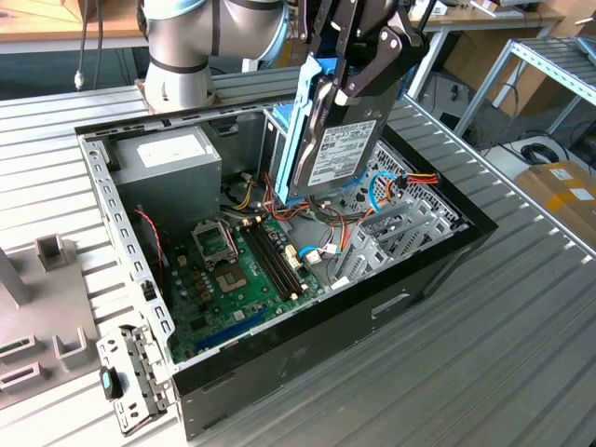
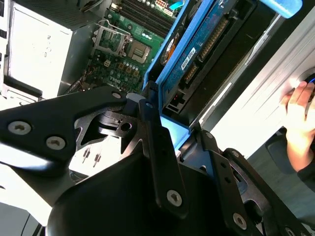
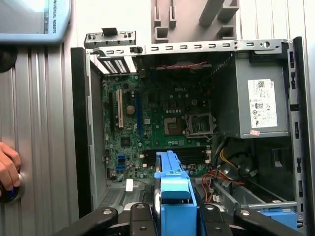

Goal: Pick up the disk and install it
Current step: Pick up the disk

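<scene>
The disk (image 1: 337,140), a dark grey drive with a white label in a bright blue carrier, hangs upright on edge above the open computer case (image 1: 326,321). My gripper (image 1: 340,74) is shut on its upper end, one black finger across the labelled face. In the second wrist view the disk (image 2: 197,49) shows its circuit-board side, clamped between the fingers (image 2: 153,129) of my gripper (image 2: 178,135). In the first wrist view the disk's blue carrier (image 3: 172,179) stands out from my gripper (image 3: 174,216) over the case interior. The disk's lower end is level with the drive bay area (image 1: 391,223).
Inside the case lie the green motherboard (image 1: 237,279), the grey power supply (image 1: 172,168) and loose red, yellow and blue cables (image 1: 396,186). Grey fixtures (image 1: 37,307) and a metal bracket (image 1: 130,377) sit at the exterior view's left. A person's hand (image 2: 298,113) rests beside the case.
</scene>
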Controlling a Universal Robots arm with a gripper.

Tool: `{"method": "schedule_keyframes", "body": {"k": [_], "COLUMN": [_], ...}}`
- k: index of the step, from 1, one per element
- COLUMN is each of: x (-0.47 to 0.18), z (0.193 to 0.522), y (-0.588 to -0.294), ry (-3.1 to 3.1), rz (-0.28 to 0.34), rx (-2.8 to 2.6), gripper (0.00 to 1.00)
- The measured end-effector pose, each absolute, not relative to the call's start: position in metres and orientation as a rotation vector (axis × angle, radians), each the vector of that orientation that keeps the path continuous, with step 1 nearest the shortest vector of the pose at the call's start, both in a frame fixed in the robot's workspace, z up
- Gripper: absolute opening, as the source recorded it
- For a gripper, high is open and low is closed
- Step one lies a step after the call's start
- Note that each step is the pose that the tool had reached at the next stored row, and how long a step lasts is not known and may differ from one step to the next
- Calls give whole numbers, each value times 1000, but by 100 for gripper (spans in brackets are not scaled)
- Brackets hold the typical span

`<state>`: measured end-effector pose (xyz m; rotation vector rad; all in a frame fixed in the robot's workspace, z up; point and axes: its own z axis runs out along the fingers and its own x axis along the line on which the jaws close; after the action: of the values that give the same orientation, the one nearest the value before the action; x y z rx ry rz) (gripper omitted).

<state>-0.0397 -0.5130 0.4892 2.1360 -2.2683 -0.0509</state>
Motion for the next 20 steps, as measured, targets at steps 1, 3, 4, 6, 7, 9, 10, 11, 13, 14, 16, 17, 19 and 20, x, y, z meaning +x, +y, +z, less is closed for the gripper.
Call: {"method": "schedule_keyframes", "body": {"k": [1,3,4,6,7,9,10,11,13,14,16,17,19,20], "x": [-38,-36,-36,-34,-33,-32,-31,-30,-28,-27,-26,-26,-25,-25], "z": [489,489,489,489,489,489,489,489,488,488,488,488,488,488], "y": [-513,-513,-513,-513,-513,-513,-513,-513,-513,-513,-513,-513,-515,-516], "ry": [-2268,-2268,-2268,-2268,-2268,-2268,-2268,-2268,-2268,-2268,-2268,-2268,-2268,-2268], "rz": [-51,-51,-51,-51,-51,-51,-51,-51,-51,-51,-51,-51,-51,-51], "rx": [2136,2136,2136,2136,2136,2136,2136,2136,2136,2136,2136,2136,2136,2136], "gripper": [37,37,37,37,37,37,37,37,37,37,37,37,37,37]}}
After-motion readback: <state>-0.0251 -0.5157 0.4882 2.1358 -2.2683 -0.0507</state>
